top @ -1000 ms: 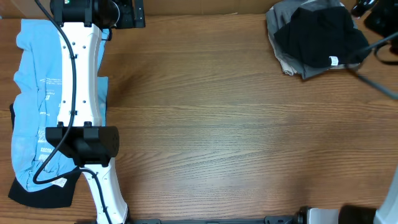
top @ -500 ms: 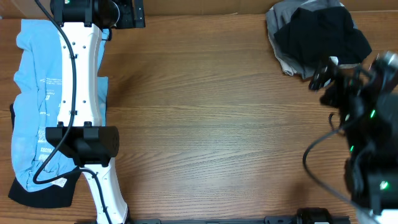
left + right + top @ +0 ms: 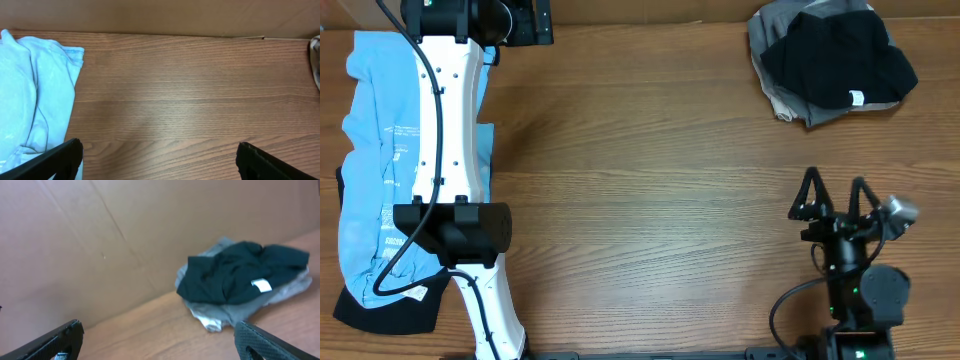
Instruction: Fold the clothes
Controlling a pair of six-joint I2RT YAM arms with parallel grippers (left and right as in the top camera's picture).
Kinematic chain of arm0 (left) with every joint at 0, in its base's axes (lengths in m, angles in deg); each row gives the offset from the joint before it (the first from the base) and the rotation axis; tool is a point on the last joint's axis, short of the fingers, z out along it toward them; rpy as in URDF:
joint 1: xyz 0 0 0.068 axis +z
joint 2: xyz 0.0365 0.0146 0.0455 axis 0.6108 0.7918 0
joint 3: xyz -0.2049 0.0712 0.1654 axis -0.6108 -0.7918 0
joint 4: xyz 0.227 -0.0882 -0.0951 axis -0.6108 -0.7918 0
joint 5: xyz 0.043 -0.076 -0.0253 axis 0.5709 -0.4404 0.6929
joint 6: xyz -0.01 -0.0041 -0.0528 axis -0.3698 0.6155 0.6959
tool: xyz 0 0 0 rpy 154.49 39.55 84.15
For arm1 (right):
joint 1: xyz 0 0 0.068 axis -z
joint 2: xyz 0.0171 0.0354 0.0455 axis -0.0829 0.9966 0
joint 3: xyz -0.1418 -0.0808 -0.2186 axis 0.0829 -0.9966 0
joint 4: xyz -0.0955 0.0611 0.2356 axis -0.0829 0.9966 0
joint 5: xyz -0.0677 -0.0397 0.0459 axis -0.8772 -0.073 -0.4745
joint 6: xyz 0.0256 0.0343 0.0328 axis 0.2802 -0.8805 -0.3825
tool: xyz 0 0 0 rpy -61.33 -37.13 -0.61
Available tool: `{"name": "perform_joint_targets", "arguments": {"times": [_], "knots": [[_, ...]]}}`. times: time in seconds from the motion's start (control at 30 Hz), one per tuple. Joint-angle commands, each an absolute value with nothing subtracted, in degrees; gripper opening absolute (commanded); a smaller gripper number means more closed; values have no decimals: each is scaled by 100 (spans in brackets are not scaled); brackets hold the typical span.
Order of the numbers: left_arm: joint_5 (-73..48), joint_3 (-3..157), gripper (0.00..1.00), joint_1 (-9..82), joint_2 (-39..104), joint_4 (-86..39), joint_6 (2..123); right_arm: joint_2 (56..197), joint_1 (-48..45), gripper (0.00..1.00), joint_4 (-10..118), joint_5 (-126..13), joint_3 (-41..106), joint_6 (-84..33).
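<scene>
Wood tabletop (image 3: 660,200) was mostly bare. Blue garment (image 3: 365,150) lay spread and rumpled along the far-left edge, partly under the left arm (image 3: 445,130). A black garment (image 3: 390,318) poked out beneath its near end. Second heap, black top (image 3: 835,55) on grey cloth (image 3: 772,40), sat crumpled in the back-right corner.

My read: nothing folded, no neat stack anywhere, so the job was at or near the start, with both heaps left to do.

Left pincer (image 3: 160,161) was spread wide, holding nothing, over bare wood just beside the blue garment. Right pincer (image 3: 835,195) was also splayed and empty, well short of the back-right heap.

Only overhead showed the black garment under the blue one; left wrist caught just the blue edge. Right wrist best showed the cardboard wall (image 3: 100,240) behind the heap. White tag (image 3: 260,285) on the black top read clearer there.
</scene>
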State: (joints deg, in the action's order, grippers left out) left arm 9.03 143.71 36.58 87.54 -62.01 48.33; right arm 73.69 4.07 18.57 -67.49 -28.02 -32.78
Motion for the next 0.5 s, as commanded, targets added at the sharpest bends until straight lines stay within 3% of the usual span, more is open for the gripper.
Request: {"name": "perform_joint_targets", "arguments": {"times": [0.0,0.47], "knots": [[942,14371,100,3643,8756,-6190,4746,6954,241,100,1730,-7136,-3169,-3416],[942,14371,100,3643,8756,-6190,4746,5962,123,100,2185,-7409,-3877,-3409]]}}
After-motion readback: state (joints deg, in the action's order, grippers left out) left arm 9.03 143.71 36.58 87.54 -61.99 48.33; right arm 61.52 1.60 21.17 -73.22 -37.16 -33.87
